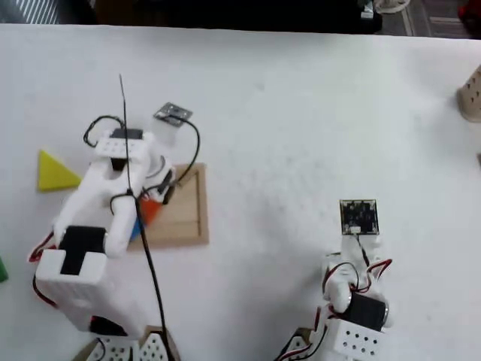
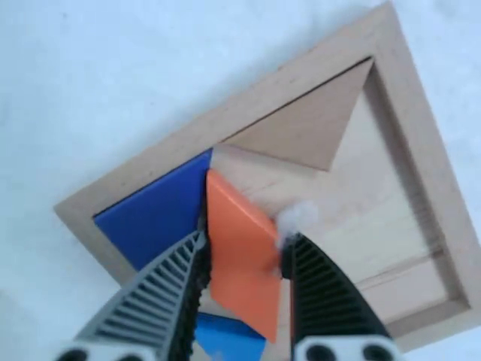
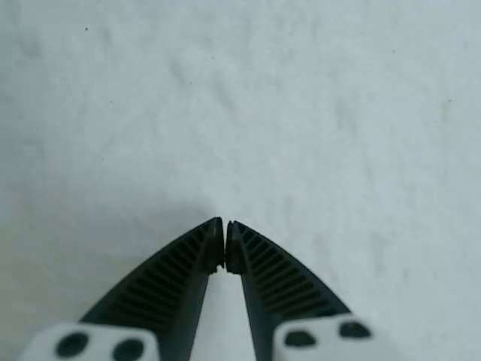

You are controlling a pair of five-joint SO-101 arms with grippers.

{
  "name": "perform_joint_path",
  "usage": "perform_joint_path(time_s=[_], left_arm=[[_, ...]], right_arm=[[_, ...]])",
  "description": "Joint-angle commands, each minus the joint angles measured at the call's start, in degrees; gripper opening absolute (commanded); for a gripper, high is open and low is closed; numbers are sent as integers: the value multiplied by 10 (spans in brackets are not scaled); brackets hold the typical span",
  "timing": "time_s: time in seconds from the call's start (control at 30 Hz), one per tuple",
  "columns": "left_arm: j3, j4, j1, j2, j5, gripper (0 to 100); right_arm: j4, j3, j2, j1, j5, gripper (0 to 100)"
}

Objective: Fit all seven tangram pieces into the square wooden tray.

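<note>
Square wooden tray [image 1: 197, 207] half hidden beneath white left arm [image 1: 90, 192] in high view; dark green object [image 1: 2, 269] cut off at its edge; lighter blue flat piece [image 2: 225, 340] cut off in left wrist view.

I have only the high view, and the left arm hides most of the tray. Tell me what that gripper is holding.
Observer: The left gripper is closed on an orange piece, over the tray.
Operator: Report what lies in the tray.
Observer: A blue piece along one wall, and a wood-coloured triangle tucked in a corner.
Operator: Now give me the right gripper's fingers.
Observer: The right gripper is shut on nothing, above bare table.
</note>
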Motion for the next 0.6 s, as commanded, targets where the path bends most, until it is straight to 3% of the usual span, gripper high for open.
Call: perform_joint_path(time_s=[0.0, 0.37, 0.57], left_arm=[[-18, -11, -11, -37, 9, 24], [-10, 8, 4, -79, 47, 22], [57, 14, 60, -155, 238, 23]], right_arm=[[3, 4, -7, 2, 5, 17], [3, 4, -7, 0, 5, 17], [3, 4, -7, 0, 5, 17]])
